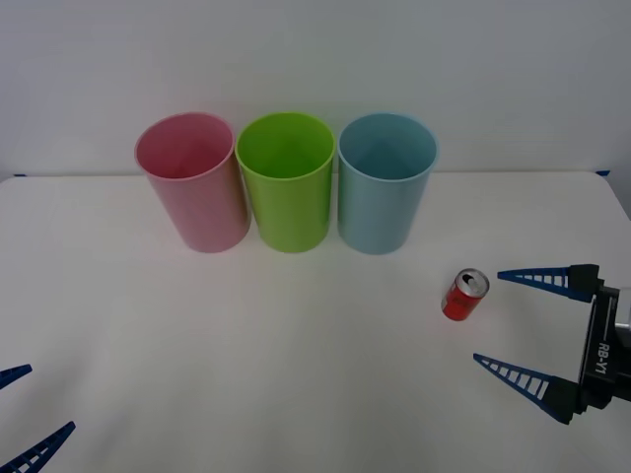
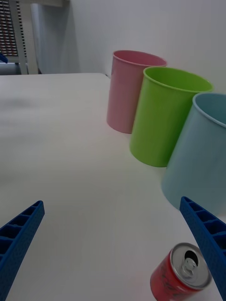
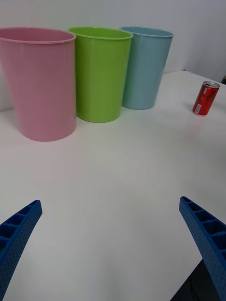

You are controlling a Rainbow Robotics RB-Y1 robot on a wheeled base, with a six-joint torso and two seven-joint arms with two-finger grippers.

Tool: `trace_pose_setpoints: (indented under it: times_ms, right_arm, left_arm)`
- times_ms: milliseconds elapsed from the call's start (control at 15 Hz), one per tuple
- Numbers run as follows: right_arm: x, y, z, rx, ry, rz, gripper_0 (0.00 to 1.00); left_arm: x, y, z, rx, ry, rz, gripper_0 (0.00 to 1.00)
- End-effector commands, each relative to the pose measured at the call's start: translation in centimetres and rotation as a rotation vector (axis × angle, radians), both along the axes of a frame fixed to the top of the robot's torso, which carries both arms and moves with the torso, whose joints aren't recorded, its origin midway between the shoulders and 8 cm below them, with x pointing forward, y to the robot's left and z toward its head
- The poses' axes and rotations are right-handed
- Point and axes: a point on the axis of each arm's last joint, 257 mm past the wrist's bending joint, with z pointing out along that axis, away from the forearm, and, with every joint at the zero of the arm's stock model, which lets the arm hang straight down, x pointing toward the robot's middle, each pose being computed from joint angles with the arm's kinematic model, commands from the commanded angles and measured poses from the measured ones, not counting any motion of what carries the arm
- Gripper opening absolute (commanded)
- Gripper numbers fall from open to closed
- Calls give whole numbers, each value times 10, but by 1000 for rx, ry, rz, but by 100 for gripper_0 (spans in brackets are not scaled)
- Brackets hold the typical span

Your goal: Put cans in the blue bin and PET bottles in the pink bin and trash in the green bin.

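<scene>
Red can (image 1: 464, 295) stands upright near the blue bin (image 1: 386, 184), just beside the right gripper (image 1: 523, 325), spread wide, probably to straddle it; left gripper (image 1: 25, 409) waits, likewise agape.

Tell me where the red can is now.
In the front view the red can stands upright on the table's right side, in front of the blue bin, just ahead of the open right tool.

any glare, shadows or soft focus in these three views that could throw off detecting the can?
Front view: even light, only a faint shadow beside the small red drink can, open right gripper sharp. Right wrist view: the can is close and slightly soft, its silver top bright but readable; the tall light-blue plastic bin is crisp. Left wrist view: the can is small and clear, without glare.
</scene>
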Motion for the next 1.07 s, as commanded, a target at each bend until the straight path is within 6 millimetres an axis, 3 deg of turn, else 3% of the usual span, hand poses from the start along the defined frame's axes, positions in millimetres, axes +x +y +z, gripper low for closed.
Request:
trace_pose_setpoints:
  times_ms: [67, 467, 1067]
  right_arm:
    - [-16, -25, -11, 36, 53, -69, 100]
    - [-17, -66, -54, 82, 109, -194, 100]
    - [-8, -83, -111, 180, 131, -322, 100]
  left_arm:
    - [0, 0, 0, 0, 0, 0, 100]
    - [0, 0, 0, 0, 0, 0, 100]
    - [0, 0, 0, 0, 0, 0, 100]
